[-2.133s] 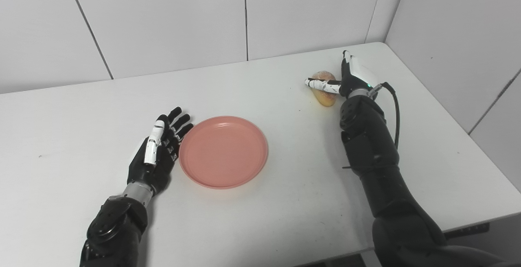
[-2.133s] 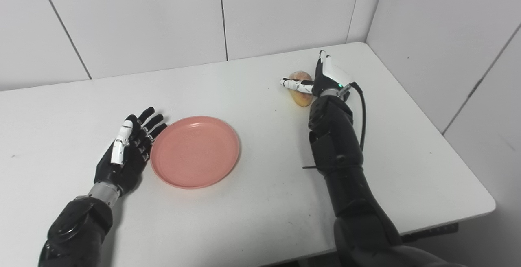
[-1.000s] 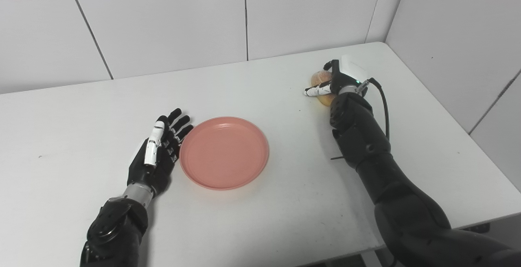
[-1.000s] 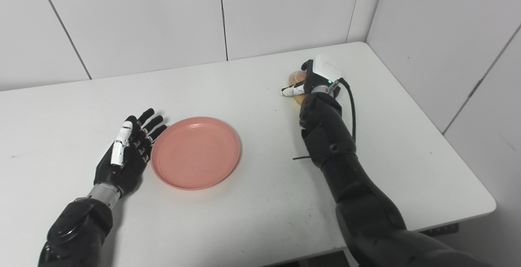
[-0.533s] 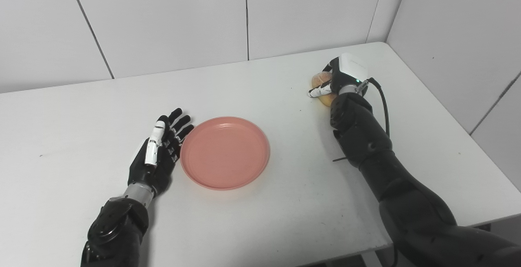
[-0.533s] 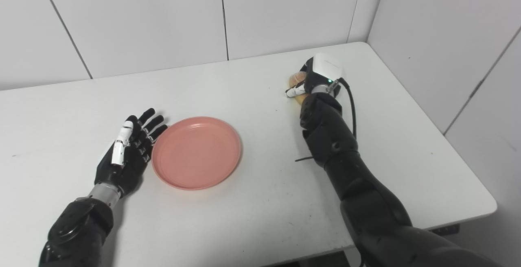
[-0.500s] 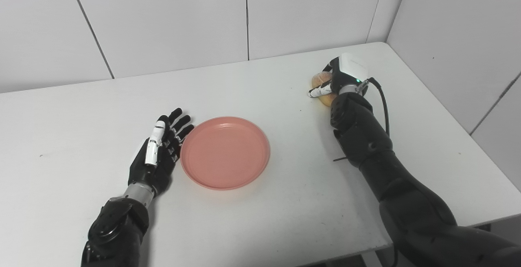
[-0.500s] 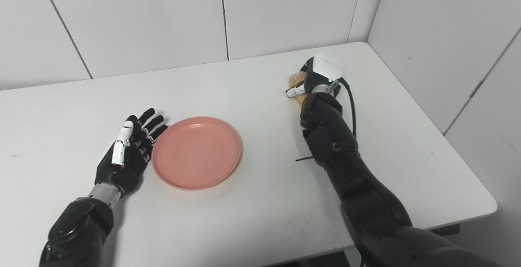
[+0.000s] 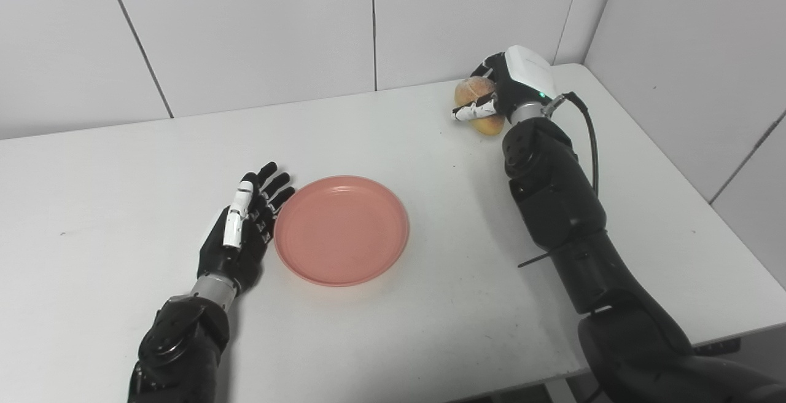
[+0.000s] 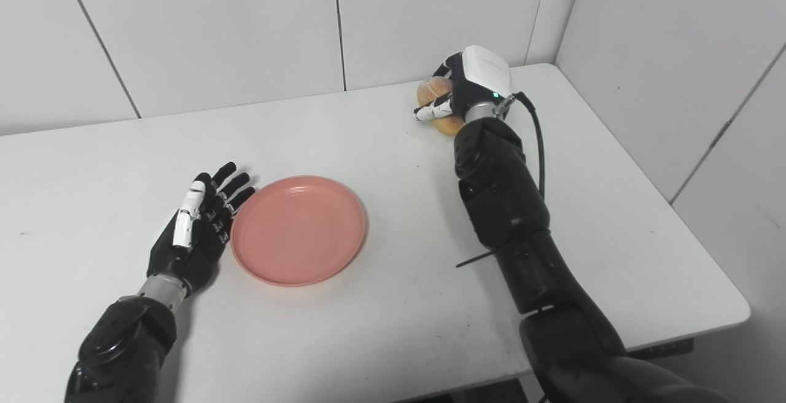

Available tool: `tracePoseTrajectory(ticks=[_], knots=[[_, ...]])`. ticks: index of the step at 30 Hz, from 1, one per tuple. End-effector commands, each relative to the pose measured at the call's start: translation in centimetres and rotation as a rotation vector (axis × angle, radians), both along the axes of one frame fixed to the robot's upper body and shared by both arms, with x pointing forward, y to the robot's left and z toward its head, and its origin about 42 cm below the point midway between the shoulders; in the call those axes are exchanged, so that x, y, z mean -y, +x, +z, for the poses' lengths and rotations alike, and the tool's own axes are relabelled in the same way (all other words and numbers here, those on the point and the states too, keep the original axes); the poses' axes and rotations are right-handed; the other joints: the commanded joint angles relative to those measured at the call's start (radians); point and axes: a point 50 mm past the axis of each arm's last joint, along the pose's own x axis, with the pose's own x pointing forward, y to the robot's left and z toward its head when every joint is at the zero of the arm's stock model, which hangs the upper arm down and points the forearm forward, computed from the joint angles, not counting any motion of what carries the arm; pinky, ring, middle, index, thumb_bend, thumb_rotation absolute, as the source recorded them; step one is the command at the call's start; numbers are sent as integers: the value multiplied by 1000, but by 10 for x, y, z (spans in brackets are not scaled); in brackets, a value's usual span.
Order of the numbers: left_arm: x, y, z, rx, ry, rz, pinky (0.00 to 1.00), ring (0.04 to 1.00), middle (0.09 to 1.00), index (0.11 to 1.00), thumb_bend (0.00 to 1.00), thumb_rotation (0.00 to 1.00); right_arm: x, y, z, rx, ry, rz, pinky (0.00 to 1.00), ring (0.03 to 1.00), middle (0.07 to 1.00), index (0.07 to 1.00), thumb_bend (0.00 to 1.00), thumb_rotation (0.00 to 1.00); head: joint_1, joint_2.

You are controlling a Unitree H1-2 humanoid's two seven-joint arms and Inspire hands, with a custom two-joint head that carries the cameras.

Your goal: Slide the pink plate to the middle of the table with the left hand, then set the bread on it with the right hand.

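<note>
Right hand (image 9: 506, 86) wrapped around the bread (image 9: 476, 91), fingers over the top and thumb across its near side, roll lifted clear of the white table (image 9: 430, 305) near the far right corner. Left hand (image 9: 242, 231) lies flat and empty, fingers spread, on the tabletop just beside the left rim of the pink plate (image 9: 341, 229). Plate sits roughly mid-table, nothing on it, well apart from the bread.

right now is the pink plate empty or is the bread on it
Empty. The pink plate shows only its bare inside; the bread is far off, gripped in the right hand above the table's back edge.
</note>
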Motion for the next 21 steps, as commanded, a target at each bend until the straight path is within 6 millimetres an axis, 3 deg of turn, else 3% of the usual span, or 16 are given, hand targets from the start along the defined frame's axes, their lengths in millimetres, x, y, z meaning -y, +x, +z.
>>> tracePoseTrajectory(ticks=[1, 7, 12, 15, 21], knots=[[8, 0, -8, -39, 29, -16, 909, 905, 912, 904, 348, 1000, -16, -1, 36, 93, -12, 54, 315, 393, 455, 486, 500, 143, 6, 1], [12, 0, -7, -46, 29, -9, 899, 898, 904, 898, 346, 1000, -48, -17, 56, 96, -31, 166, 363, 443, 498, 487, 500, 145, 35, 7], [18, 1, -7, -40, 50, -9, 888, 894, 904, 905, 340, 1000, -85, -38, 65, 106, 10, 296, 340, 417, 479, 487, 499, 140, 78, 13], [22, 0, -7, -37, 58, 0, 882, 891, 901, 901, 338, 1000, -104, -49, 65, 102, 10, 355, 368, 443, 500, 489, 500, 138, 110, 20], [30, 1, -7, -28, 78, 29, 863, 879, 890, 888, 352, 1000, -133, -61, 54, 66, 19, 451, 338, 405, 470, 488, 501, 136, 154, 29]])
